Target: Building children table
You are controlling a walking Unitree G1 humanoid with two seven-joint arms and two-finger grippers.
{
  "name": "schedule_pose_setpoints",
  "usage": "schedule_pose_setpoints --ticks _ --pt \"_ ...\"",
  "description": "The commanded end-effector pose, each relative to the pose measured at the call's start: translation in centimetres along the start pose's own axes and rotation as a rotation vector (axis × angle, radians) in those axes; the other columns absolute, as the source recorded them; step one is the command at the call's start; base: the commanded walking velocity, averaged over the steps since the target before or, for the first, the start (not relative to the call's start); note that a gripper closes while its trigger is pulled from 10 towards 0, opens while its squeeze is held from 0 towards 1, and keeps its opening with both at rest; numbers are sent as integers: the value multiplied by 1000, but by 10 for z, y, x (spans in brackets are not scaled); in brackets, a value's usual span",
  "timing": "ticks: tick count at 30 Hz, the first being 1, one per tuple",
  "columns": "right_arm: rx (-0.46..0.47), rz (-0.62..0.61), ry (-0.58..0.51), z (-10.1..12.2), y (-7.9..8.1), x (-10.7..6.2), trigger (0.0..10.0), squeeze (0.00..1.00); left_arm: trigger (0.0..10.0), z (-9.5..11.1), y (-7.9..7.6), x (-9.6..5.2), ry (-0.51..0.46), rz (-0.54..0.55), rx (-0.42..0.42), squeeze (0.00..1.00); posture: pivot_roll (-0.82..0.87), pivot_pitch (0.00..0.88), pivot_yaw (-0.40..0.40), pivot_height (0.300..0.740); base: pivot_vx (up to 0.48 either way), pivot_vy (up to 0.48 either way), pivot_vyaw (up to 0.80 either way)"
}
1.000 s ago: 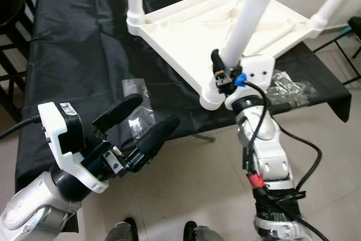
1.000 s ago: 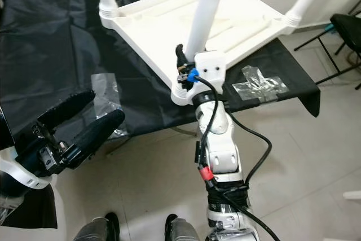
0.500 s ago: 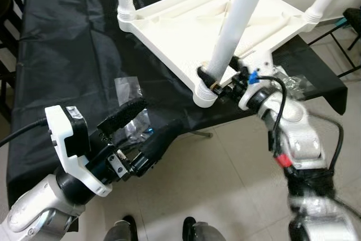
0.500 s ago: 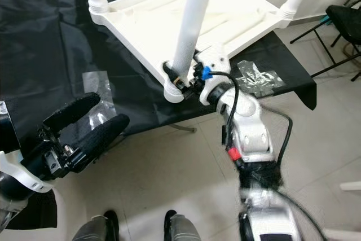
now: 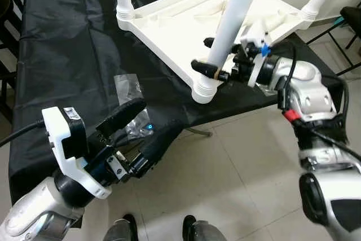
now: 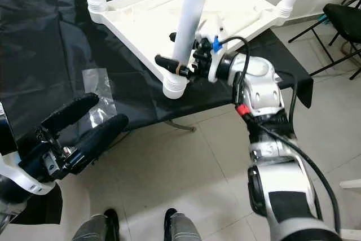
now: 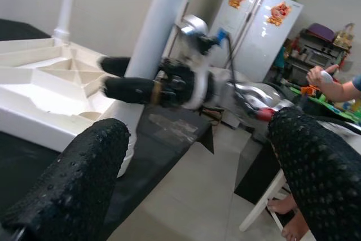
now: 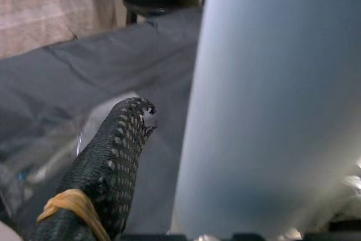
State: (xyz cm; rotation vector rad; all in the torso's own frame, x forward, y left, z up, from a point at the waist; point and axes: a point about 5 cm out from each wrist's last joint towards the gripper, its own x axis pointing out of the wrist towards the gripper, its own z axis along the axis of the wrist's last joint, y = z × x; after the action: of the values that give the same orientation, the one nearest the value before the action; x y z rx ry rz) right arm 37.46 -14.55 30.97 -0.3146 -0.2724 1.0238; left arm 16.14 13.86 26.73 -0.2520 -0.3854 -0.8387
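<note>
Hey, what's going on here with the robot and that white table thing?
The robot is putting together a white children's table, which lies upside down on a black-covered surface. Its right gripper has its two black fingers around the near white leg, just above the corner socket. The left gripper hangs open and holds nothing, out over the floor in front. Clear plastic bags lie on the cover.

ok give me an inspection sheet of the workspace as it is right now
surface: black cloth covering the work table
job's things: white table top lying upside down, white legs standing up; near-corner leg over its socket
clutter: clear plastic bags on the cloth
grippers: right gripper open around the near-corner leg; left gripper open, holding nothing
cables: black cable along the right arm
surroundings: tiled floor, fridge, a person's hand
</note>
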Motion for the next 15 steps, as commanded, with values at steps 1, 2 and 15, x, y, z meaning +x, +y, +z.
schedule_pose_setpoints --ticks 1,2,15 --pt "4 25 -2 -4 1 0 0 0 10000 1 -5 -2 22 -13 5 0 115 334 -112 740 0 0 0" --pt "4 22 -1 -5 0 0 0 0 10000 2 -4 -3 22 -12 6 0 115 334 -112 740 0 0 0" --pt "106 -610 118 -62 42 -15 0 0 10000 0 -4 -4 31 -3 8 0 107 329 -137 740 0 0 0"
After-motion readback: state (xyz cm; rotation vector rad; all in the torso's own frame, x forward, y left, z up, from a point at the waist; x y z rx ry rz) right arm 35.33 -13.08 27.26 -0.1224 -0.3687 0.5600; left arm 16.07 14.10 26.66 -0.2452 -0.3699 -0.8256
